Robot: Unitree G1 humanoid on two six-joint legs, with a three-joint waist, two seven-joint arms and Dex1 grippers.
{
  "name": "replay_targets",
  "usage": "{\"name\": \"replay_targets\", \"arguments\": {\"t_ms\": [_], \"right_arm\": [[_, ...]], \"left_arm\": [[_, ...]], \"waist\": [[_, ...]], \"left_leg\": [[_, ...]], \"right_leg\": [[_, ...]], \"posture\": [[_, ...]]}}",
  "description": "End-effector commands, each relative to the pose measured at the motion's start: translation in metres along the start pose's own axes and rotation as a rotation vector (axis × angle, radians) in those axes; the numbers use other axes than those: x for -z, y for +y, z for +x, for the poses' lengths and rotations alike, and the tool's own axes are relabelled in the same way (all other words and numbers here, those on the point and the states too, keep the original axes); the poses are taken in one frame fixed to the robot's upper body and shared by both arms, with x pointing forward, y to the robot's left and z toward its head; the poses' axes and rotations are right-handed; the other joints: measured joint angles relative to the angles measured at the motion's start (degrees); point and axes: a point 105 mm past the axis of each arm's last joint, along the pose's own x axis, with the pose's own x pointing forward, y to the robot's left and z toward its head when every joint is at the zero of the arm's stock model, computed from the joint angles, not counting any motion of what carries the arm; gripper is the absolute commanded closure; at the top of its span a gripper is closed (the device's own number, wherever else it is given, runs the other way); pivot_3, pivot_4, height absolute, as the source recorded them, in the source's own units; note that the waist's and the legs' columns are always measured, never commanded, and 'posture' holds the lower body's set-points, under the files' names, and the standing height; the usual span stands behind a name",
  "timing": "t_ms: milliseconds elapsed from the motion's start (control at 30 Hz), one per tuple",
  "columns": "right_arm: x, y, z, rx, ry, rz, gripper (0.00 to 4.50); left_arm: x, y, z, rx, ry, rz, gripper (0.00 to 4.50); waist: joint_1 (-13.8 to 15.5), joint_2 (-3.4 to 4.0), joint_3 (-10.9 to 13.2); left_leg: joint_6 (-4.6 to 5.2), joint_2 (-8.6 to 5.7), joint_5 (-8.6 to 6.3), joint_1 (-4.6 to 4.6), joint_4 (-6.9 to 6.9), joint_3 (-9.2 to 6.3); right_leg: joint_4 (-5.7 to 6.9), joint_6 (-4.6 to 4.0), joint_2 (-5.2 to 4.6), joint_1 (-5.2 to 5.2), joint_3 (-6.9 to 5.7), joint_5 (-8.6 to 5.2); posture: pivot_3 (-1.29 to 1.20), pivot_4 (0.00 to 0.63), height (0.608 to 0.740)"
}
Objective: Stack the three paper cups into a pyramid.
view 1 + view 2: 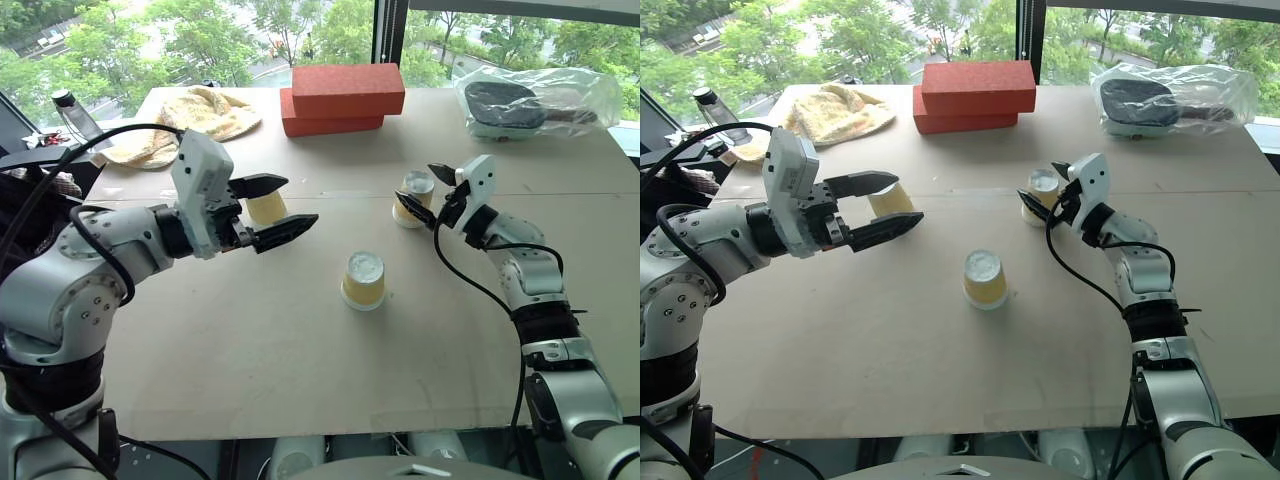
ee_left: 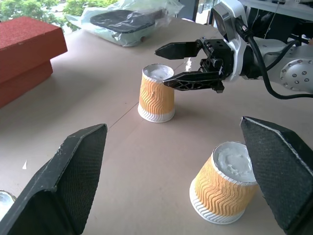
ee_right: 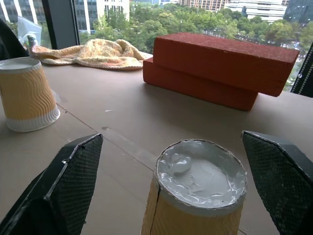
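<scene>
Three yellow paper cups stand upside down and apart on the tan table (image 1: 250,350). One cup (image 1: 363,279) is in the middle. A second cup (image 1: 266,208) stands at the left, just behind my left gripper (image 1: 300,200), which hovers open and empty above the table. The third cup (image 1: 415,197) is at the right. My right gripper (image 1: 414,181) is open with its fingers on either side of that cup's top. In the right wrist view this cup (image 3: 200,191) sits between the spread fingers (image 3: 63,186) with gaps on both sides.
Two stacked red bricks (image 1: 340,97) lie at the back centre, with a yellow cloth (image 1: 200,115) and a bottle (image 1: 75,115) at the back left. A plastic bag (image 1: 535,105) holding a dark object lies at the back right.
</scene>
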Motion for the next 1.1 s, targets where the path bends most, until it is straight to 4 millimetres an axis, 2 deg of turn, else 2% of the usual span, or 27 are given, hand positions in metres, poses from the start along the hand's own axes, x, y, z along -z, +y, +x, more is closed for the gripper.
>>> {"name": "replay_targets", "arguments": {"t_ms": [33, 200, 300, 400, 433, 600, 667, 767, 900, 1100], "right_arm": [[-0.005, -0.005, 0.007, 0.015, -0.016, -0.004, 0.02], [-0.002, -0.007, 0.008, 0.019, -0.02, 0.026, 0.02], [-0.003, -0.01, 0.008, 0.034, -0.02, 0.065, 0.78], [-0.001, -0.01, 0.007, 0.028, -0.006, 0.05, 2.14], [0.0, -0.01, 0.006, 0.027, -0.002, 0.05, 2.3], [0.001, -0.01, 0.0, 0.011, 0.001, 0.025, 2.3], [-0.008, -0.013, -0.012, -0.001, -0.037, 0.028, 2.3], [-0.02, -0.006, -0.037, -0.07, -0.071, 0.025, 2.3], [-0.02, 0.016, -0.07, -0.173, -0.052, 0.059, 2.3], [-0.002, 0.052, -0.107, -0.287, 0.041, 0.061, 2.3]], "left_arm": [[-0.006, -0.001, -0.003, -0.002, -0.007, 0.026, 0.0], [-0.003, -0.001, -0.003, -0.001, 0.006, 0.035, 0.0], [0.001, 0.0, -0.003, 0.0, 0.022, 0.043, 0.0], [0.002, 0.0, -0.003, 0.001, 0.022, 0.046, 0.0], [0.002, 0.001, -0.002, 0.001, 0.023, 0.048, 0.0], [0.002, 0.0, -0.002, 0.012, 0.017, 0.062, 0.0], [-0.001, -0.003, -0.002, 0.034, 0.008, 0.076, 0.0], [0.001, -0.01, -0.005, 0.073, 0.032, 0.105, 0.0], [-0.002, -0.024, -0.01, 0.167, 0.018, 0.136, 0.0], [-0.003, -0.04, -0.012, 0.29, -0.011, 0.178, 0.0]], "waist": [[0.05, 0.0, 0.0], [0.1, 0.0, 0.0], [0.1, 0.0, 0.0], [0.07, 0.0, 0.0], [0.06, 0.0, 0.0], [0.1, 0.01, 0.0], [0.2, 0.01, 0.0], [0.47, 0.03, 0.02], [0.42, 0.05, 0.04], [0.31, 0.06, 0.05]], "left_leg": [[-0.01, 0.0, 0.01, 0.0, 0.0, -0.02], [-0.02, 0.01, 0.01, -0.02, -0.01, -0.01], [-0.02, 0.01, 0.01, -0.02, -0.01, 0.0], [-0.02, 0.01, 0.01, -0.02, -0.01, -0.01], [-0.02, 0.01, 0.01, -0.02, -0.01, 0.0], [-0.02, 0.01, 0.01, -0.01, -0.01, 0.0], [-0.02, 0.0, 0.01, -0.02, -0.01, 0.01], [-0.02, 0.01, 0.01, -0.09, -0.03, -0.05], [-0.02, 0.01, 0.01, -0.11, -0.06, -0.1], [-0.02, 0.0, 0.01, 0.03, -0.04, -0.07]], "right_leg": [[0.0, 0.0, 0.0, 0.0, 0.0, 0.0], [-0.02, 0.0, -0.01, 0.0, 0.0, 0.0], [-0.02, 0.0, -0.02, 0.0, 0.01, 0.0], [-0.01, 0.0, -0.02, 0.0, 0.0, 0.0], [-0.01, 0.0, -0.02, 0.0, 0.0, 0.0], [-0.01, 0.0, -0.02, 0.0, 0.0, 0.0], [-0.02, 0.0, -0.02, 0.0, 0.01, 0.0], [-0.06, 0.0, -0.04, 0.0, -0.04, 0.0], [-0.09, 0.01, -0.05, 0.0, 0.0, -0.01], [-0.01, 0.01, 0.03, 0.04, 0.06, -0.01]], "posture": [[0.0, 0.15, 0.73], [0.0, 0.15, 0.73], [0.0, 0.15, 0.73], [0.0, 0.15, 0.73], [0.0, 0.15, 0.73], [0.0, 0.15, 0.73], [0.0, 0.15, 0.73], [0.0, 0.15, 0.73], [0.0, 0.15, 0.73], [0.0, 0.15, 0.73]]}}
